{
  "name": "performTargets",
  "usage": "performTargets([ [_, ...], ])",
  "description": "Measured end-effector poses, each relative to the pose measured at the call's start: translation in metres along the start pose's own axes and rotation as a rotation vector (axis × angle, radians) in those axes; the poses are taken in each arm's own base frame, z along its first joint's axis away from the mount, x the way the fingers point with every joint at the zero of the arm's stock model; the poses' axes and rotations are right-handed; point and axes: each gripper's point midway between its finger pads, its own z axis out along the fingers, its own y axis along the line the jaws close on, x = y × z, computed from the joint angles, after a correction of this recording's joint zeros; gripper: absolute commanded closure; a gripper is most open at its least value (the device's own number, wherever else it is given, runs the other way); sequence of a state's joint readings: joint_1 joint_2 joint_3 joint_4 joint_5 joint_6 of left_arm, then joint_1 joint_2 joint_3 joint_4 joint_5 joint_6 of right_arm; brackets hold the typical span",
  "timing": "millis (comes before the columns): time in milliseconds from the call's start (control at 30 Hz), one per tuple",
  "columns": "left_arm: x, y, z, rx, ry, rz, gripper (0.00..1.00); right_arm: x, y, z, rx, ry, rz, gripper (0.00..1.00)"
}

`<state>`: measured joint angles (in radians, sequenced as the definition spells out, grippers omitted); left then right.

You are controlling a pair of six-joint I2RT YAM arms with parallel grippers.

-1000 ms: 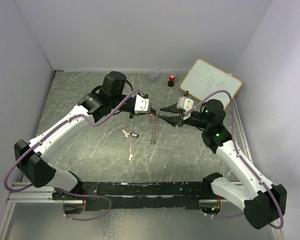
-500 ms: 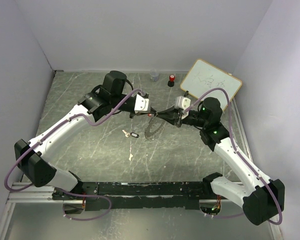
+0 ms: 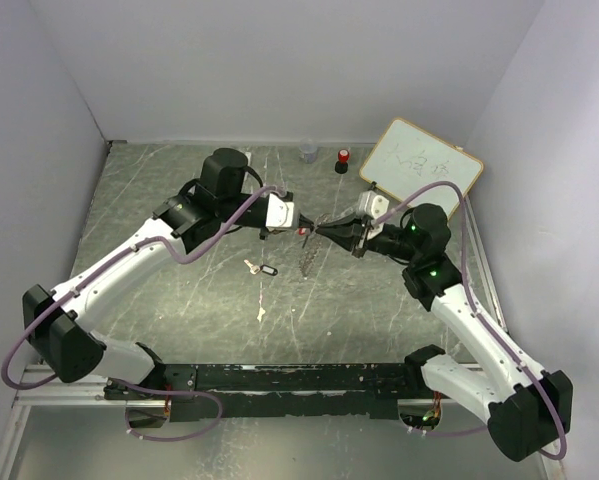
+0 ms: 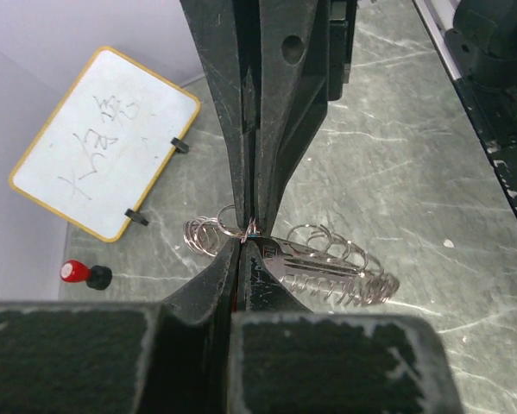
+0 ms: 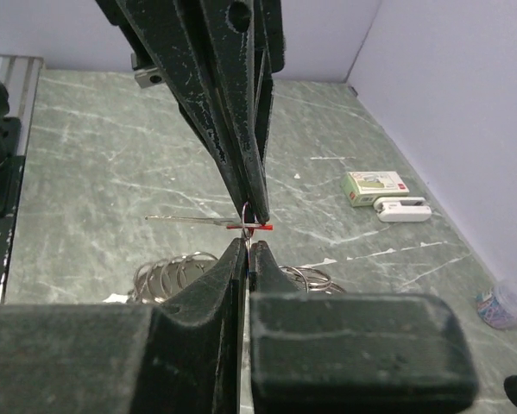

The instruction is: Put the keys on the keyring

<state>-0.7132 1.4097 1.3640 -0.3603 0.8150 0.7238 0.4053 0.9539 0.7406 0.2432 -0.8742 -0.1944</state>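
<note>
Top view, L to R.

Far L: your L arm comes in from the near-L corner over the green marbled table (image 3: 129,180).

L of centre, flat on the table: black-tag key (image 3: 266,268), well apart from both grippers. A small pale object (image 3: 261,313) lies nearer you; too small to ID.

Centre: L gripper (image 3: 295,229) has its jaws fully together, pinching the red key (image 3: 302,230) at its head. The R-wrist view gives you the blade edge-on, roughly level, sticking out sideways. The key is up off the table.

Just R of and below that: keyring (image 3: 307,258). It reads as a run of thin wire loops under the spot where the two grippers meet. In the L-wrist view most loops spread low beneath the tips, w/ one loop rising to the pinch pt. Can't tell if the rest hangs or rests on the table.

R gripper (image 3: 321,231) is tip-to-tip w/ the L gripper, nearly touching. Its jaws are closed tight, w/ a thin wire loop at the tips. Can't tell if the wire is actually clamped.

Back row: clear cup (image 3: 308,152) and red-topped cylinder (image 3: 343,159), both upright near the rear wall.

Far R: whiteboard (image 3: 420,165) w/ scribble, by the R wall.
</note>
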Motion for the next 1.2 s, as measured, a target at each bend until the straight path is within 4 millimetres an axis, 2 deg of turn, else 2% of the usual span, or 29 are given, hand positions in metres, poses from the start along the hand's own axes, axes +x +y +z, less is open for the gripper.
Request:
performTargets([
  [133,-0.003,0.004,0.000,-0.030,-0.013,0.014,0.93,-0.008,-0.004,-0.002,0.033,-0.019,0.008,1.00],
  [267,0.003,0.006,0.000,-0.055,-0.003,0.007,0.93,-0.014,-0.007,-0.003,0.059,-0.034,0.011,1.00],
  [633,0.037,-0.001,0.001,-0.075,0.055,-0.052,0.93,-0.035,-0.013,-0.006,0.100,-0.086,-0.020,1.00],
  [867,0.036,0.003,0.000,-0.094,0.053,-0.056,0.92,-0.040,-0.014,-0.006,0.103,-0.098,-0.024,1.00],
  [933,0.034,0.005,-0.002,-0.114,0.046,-0.053,0.81,-0.041,-0.015,-0.006,0.104,-0.100,-0.025,1.00],
  [1000,0.032,0.004,-0.005,-0.133,0.033,-0.045,0.66,-0.040,-0.015,-0.006,0.104,-0.099,-0.024,1.00],
  [1067,0.028,0.000,-0.010,-0.151,0.016,-0.040,0.56,-0.040,-0.015,-0.006,0.104,-0.098,-0.023,1.00],
  [1200,0.015,-0.002,-0.020,-0.193,-0.030,-0.011,0.52,-0.039,-0.016,-0.006,0.104,-0.096,-0.022,1.00],
])
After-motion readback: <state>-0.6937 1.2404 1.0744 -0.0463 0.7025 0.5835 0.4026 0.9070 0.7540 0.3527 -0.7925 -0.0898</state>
